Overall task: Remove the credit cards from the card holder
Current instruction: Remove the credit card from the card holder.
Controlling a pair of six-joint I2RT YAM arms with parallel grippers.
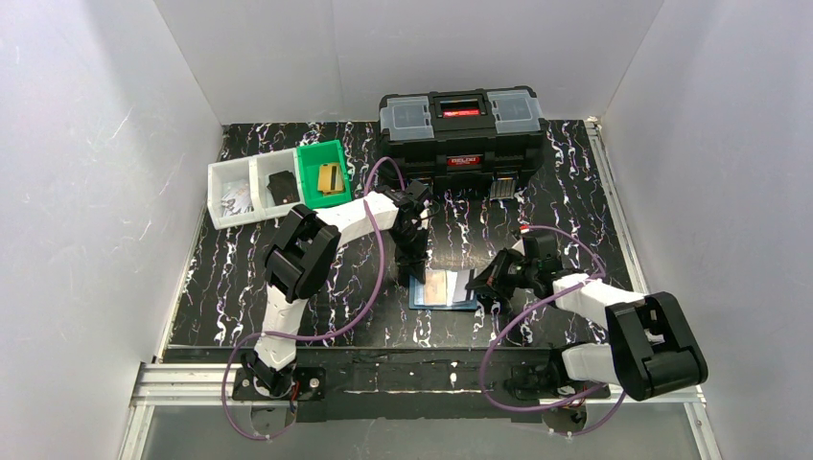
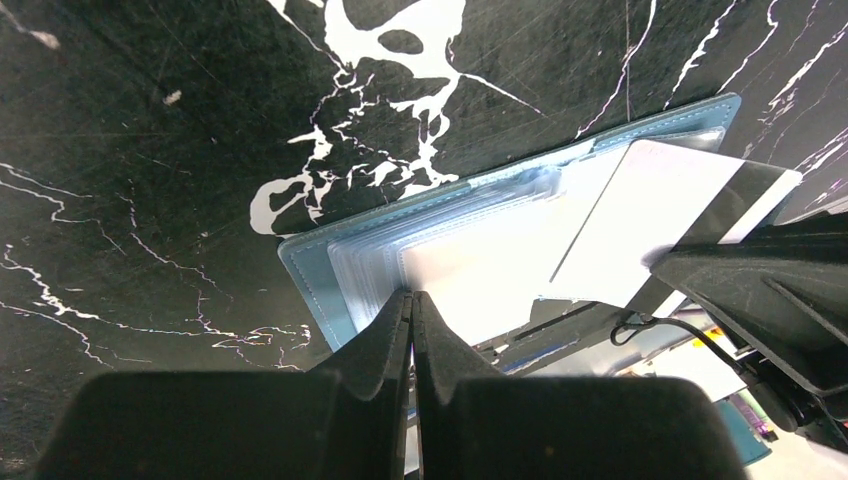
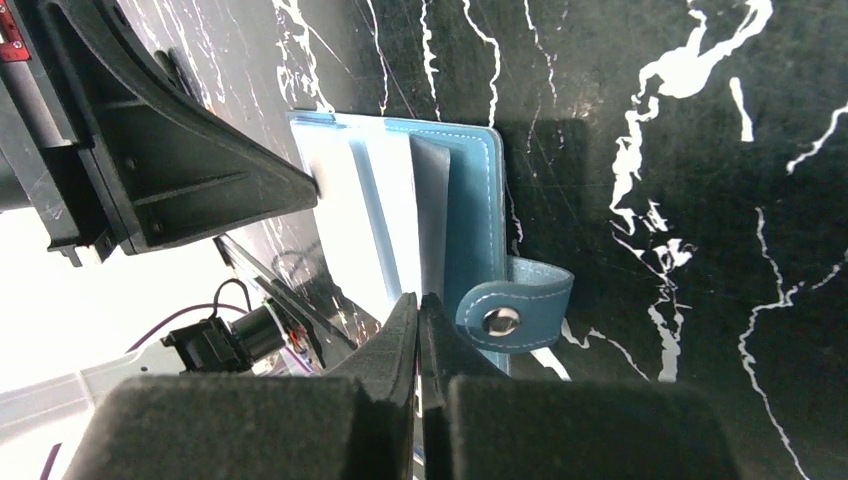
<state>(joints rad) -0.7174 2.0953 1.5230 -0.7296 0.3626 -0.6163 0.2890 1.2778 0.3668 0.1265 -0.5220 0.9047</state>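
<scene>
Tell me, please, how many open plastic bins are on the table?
3, in a row at back left: a white plastic bin outermost, a second white bin next, a green plastic bin nearest the black toolbox.

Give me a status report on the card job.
Left gripper and right gripper shut, tips at card holder. Holder open, tan card showing inside. Toolbox behind, not obstructing.
</scene>
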